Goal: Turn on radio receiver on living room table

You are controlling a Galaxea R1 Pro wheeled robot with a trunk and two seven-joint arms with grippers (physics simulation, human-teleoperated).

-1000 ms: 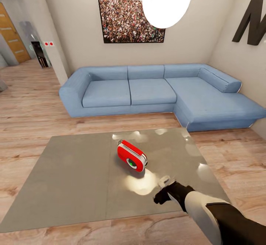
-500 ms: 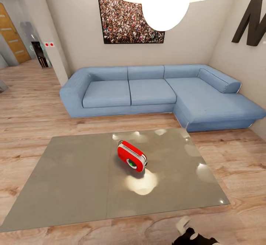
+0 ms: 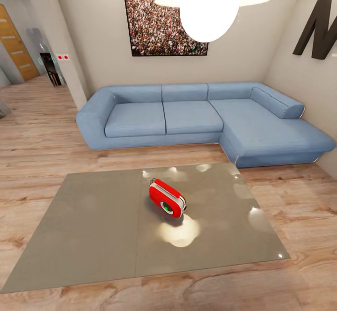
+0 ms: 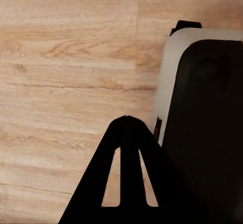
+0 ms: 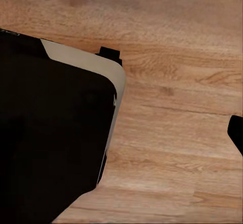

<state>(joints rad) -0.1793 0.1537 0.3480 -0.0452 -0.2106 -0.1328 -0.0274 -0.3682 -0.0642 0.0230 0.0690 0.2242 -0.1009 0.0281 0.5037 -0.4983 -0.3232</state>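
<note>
Far to the left of the low rectangular coffee table with the glossy grey top (image 3: 93, 226): an orange wooden door (image 3: 14, 44) down a passage. All round the table: light wood plank floor (image 3: 37, 142).

On the table, a little right of its middle: the small rounded red radio receiver with white trim (image 3: 166, 198), lying tilted, round dial with a green centre turned toward the camera. Nothing touching it. Next to it on the tabletop: a bright glare patch.

Behind the table: a blue L-shaped sofa (image 3: 187, 114), running off to the right. Above that, a crowd-photo wall picture (image 3: 164, 20) and a white dome pendant lamp (image 3: 210, 2). On the wall to the right of the table: a big dark letter M (image 3: 318, 27).

In the left wrist view, over plank floor and away from the table: left gripper (image 4: 126, 120) with fingers pressed together to a single tip, holding nothing, next to the robot's own black-and-white body panel (image 4: 202, 107).

In the right wrist view, also over bare planks: just a dark sliver of the right gripper (image 5: 237, 133) at the edge, so no telling how far open.

Judged on progress: room reached, table reached, radio in plain sight. Impossible to read from here whether switched on. Green dial centre perhaps a hint, no proof. If still off, left to do: bring a gripper to the radio and work its switch.
</note>
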